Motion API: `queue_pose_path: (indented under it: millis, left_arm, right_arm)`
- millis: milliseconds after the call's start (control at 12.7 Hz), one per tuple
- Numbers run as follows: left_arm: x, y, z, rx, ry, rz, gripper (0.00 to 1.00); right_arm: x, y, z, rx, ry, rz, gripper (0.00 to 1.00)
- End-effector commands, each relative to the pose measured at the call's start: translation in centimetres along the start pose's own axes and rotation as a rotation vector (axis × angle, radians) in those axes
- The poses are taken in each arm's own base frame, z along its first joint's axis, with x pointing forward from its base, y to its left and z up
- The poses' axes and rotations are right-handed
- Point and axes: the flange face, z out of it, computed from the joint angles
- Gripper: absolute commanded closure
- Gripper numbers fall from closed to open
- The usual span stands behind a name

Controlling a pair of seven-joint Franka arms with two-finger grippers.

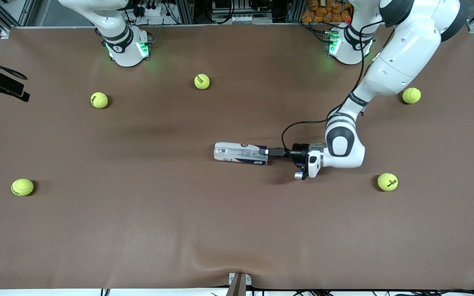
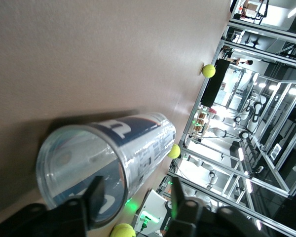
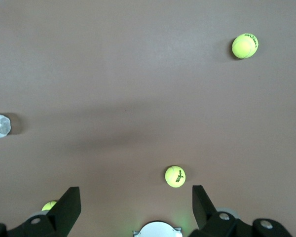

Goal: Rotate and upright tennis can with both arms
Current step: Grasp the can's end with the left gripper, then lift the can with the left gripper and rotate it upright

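Left gripper (image 1: 264, 151), low at mid-table, fingers straddling the rim of the tennis can's (image 1: 240, 153) open end; grip not discernible. The can lies on its side. Right gripper (image 3: 133, 207), spread wide, waits above the table (image 1: 138, 230).

Front view: looked down from high across the table (image 1: 138, 230), facing both arm bases.
Left wrist view: sat low and close at the tennis can's (image 2: 103, 163) open end.
Right wrist view: hung high, facing straight down.
Shared: the tennis can, in all three views.
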Motion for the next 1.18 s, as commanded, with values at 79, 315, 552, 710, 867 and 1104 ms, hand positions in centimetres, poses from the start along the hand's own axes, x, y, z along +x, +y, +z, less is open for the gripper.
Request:
queue_pose_path:
  millis: [79,315,552,710,867,1104]
  left_arm:
    - [1.1,-1.8,1.0,-0.060,0.035,-0.046,1.00]
    - [1.8,0.3,0.7,-0.101,0.050,-0.110,1.00]
    - [2.5,5.3,0.2,-0.138,0.051,-0.139,1.00]
    - [2.1,9.3,0.6,-0.169,0.035,-0.148,1.00]
    - [1.8,14.1,-0.8,-0.178,0.048,-0.129,1.00]
    - [-0.3,22.7,-1.9,-0.141,0.051,-0.159,1.00]
  right_arm:
    - [-0.5,0.0,-0.8,-0.011,0.008,0.005,0.00]
    - [-0.3,1.0,-1.2,-0.013,0.016,0.020,0.00]
    - [-0.1,0.9,-1.1,-0.006,0.014,0.020,0.00]
    - [-0.1,0.5,-1.1,-0.013,0.016,0.014,0.00]
    - [0.1,0.3,-1.0,-0.010,0.017,0.011,0.00]
    - [0.4,0.3,-1.1,-0.008,0.040,0.011,0.00]
